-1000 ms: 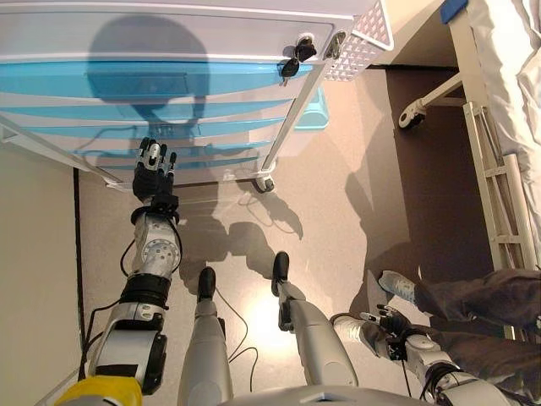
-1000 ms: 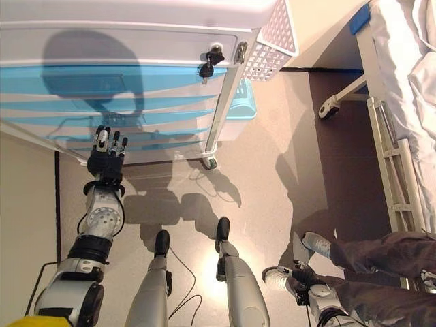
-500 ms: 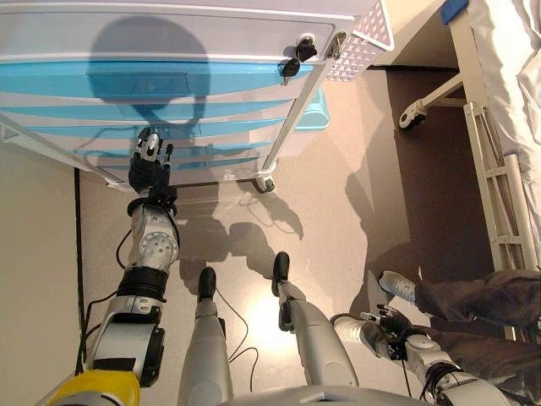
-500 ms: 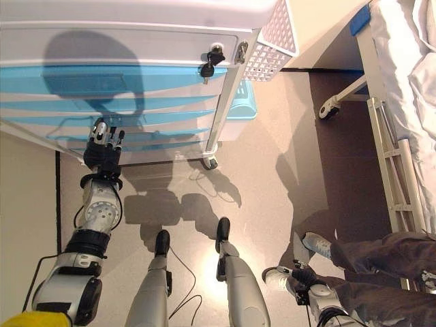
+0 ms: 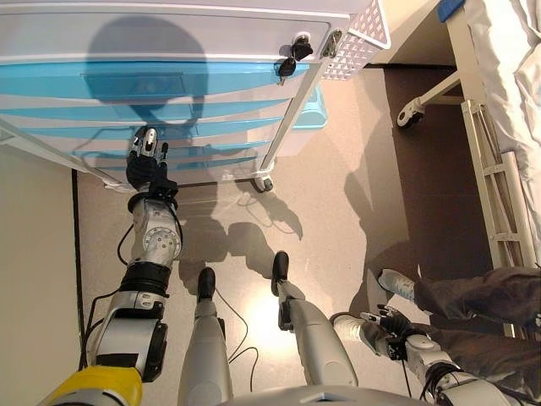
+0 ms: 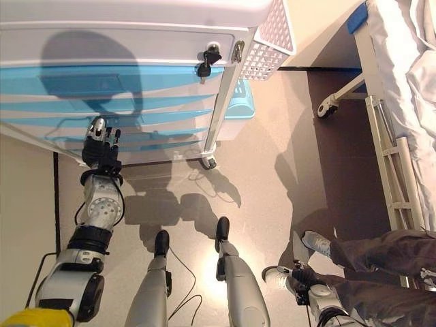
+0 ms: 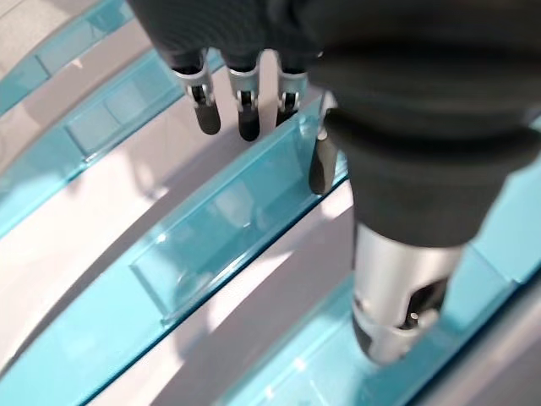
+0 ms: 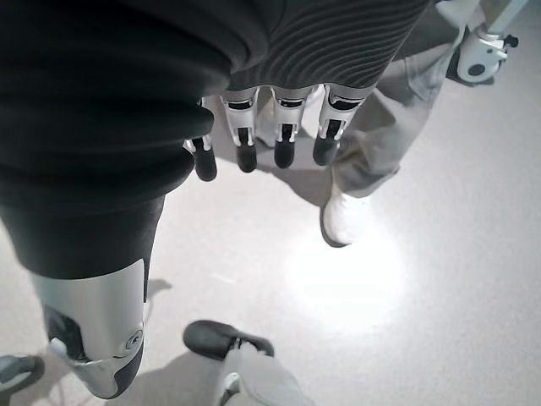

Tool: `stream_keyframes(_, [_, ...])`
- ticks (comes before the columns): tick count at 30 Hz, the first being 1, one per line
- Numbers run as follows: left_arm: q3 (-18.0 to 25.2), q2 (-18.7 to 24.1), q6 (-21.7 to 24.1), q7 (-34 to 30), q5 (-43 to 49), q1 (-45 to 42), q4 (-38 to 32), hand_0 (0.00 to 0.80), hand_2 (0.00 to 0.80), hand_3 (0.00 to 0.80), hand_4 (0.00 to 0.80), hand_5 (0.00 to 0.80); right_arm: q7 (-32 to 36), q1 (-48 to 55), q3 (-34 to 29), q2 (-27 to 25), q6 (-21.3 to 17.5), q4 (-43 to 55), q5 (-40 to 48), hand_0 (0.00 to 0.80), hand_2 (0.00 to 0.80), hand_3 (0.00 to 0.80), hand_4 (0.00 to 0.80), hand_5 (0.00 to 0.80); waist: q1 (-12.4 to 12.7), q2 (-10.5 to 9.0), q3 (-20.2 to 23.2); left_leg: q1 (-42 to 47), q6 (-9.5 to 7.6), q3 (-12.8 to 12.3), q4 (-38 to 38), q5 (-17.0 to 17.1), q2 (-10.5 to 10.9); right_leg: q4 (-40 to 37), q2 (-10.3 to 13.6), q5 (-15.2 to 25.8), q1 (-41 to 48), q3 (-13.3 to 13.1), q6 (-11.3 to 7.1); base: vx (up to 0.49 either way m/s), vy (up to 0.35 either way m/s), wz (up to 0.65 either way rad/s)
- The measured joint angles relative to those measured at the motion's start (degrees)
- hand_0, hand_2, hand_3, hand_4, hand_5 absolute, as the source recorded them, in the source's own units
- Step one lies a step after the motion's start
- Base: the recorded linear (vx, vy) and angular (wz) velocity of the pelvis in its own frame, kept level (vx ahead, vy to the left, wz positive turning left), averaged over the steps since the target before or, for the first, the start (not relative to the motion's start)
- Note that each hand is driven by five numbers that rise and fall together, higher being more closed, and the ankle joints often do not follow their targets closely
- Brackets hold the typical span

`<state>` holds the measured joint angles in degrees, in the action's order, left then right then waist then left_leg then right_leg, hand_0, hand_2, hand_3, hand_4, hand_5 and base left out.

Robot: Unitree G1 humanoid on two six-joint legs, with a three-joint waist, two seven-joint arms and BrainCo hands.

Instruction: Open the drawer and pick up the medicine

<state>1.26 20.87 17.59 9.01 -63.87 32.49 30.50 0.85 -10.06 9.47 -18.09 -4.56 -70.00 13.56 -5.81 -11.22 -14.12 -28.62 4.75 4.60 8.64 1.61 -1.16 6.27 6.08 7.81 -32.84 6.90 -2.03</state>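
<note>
Nothing of the task is done yet, as I judge it: every drawer of the cart [image 5: 169,34] looks closed, and no medicine shows in any view, so I take it to be inside one of them. My left hand [image 5: 145,161] is up against the lower blue drawer fronts; in the wrist view its fingers [image 7: 245,114] hang relaxed and straight above the clear blue handle [image 7: 228,224] of one drawer [image 5: 182,127], the thumb just beside the handle's edge, holding nothing. What is left is to hook that handle, pull the drawer out, find the medicine and lift it. My right hand [image 5: 385,326] hangs low by my side, well away from the cart, fingers loose and empty above the floor, near a person's shoe [image 8: 342,216]. A white basket [image 5: 359,38] hangs on the cart's side; I cannot tell what it holds. A set of keys [image 5: 292,57] sits in the lock near the top drawer.
</note>
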Motion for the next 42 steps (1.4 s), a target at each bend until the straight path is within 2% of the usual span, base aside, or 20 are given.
stream_keyframes(6, [0.38, -0.98, 0.72, 0.20, -0.18, 0.22, -0.01, 0.000, 0.000, 0.000, 0.000, 0.000, -0.04, -0.01, 0.01, -0.01, 0.33, 0.00, 0.02, 0.000, 0.000, 0.000, 0.000, 0.000, -0.04, 0.00, 0.00, 0.02, 0.02, 0.01, 0.02, 0.01, 0.01, 0.04, 0.01, 0.00, 0.03, -0.01, 0.00, 0.000, 0.000, 0.00])
stream_keyframes(18, [2.38, -5.57, 1.72, -0.87, -3.24, 0.41, 0.00, 0.000, 0.000, 0.000, 0.000, 0.000, -0.08, 0.02, 0.01, 0.01, 0.44, -0.02, 0.01, 0.000, 0.000, 0.000, 0.000, 0.000, -0.12, -0.01, 0.00, 0.70, -0.26, 0.04, 0.15, -0.17, 0.02, 0.24, 0.02, -0.01, 0.73, 0.00, 0.00, 0.000, 0.000, 0.00])
stream_keyframes(35, [2.58, -7.02, 1.79, -2.02, -4.51, 0.40, 0.98, 0.000, 0.000, 0.000, 0.000, 0.000, -0.56, 0.04, 0.01, 0.02, 0.44, -0.02, 0.03, 0.000, 0.000, 0.000, 0.000, 0.000, -0.20, -0.14, 0.11, 0.69, -0.22, 0.04, 0.73, -0.32, 0.07, 0.65, 0.04, -0.02, 0.80, -0.08, -0.01, 0.000, 0.000, 0.00])
stream_keyframes(42, [2.78, -7.45, 1.79, -2.45, -5.10, 0.39, 3.24, 0.000, 0.000, 0.000, 0.000, 0.000, -0.72, 0.31, 0.01, 0.11, 0.44, -0.03, 0.03, 0.000, 0.000, 0.000, 0.000, 0.000, -0.33, -0.85, 1.05, 0.67, -0.17, 0.00, 1.14, -0.45, 0.07, 0.92, 0.08, -0.04, 0.79, -0.13, 0.00, 0.000, 0.000, 0.00])
